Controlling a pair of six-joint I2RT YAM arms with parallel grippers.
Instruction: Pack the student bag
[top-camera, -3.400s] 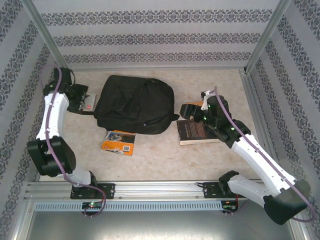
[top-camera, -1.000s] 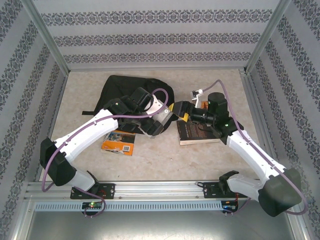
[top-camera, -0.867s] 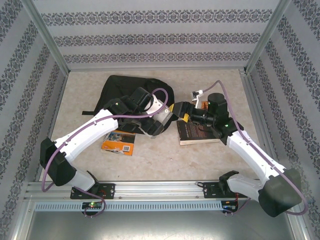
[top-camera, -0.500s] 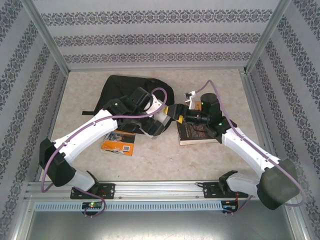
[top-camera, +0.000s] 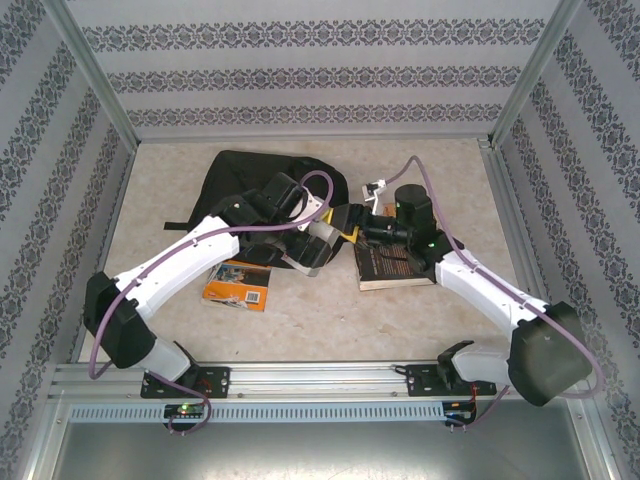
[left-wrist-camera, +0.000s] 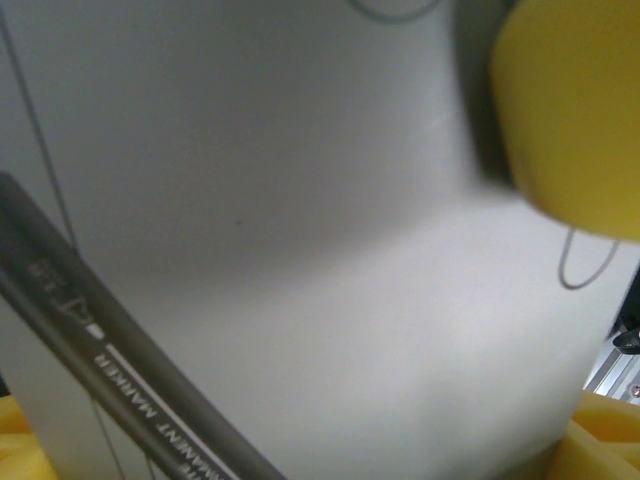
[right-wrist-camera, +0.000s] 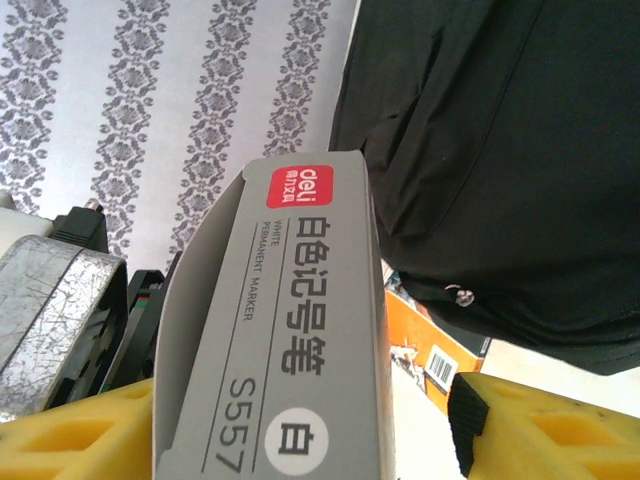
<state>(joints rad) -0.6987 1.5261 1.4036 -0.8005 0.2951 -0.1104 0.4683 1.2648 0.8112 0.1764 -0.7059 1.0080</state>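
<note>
Bearing "deli", "PERMANENT MARKER", "S557", grey box (right-wrist-camera: 290, 330) hangs near student bag (right-wrist-camera: 500, 150).

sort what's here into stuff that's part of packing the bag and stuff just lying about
Part of the job:
- student bag
- grey marker box, held up close to the bag, likely going in

Lying about for now:
- orange book, flat at the bag's near edge
- dark-covered book, flat to the bag's right
Neither book is gripped; they are probably packed later.
</note>
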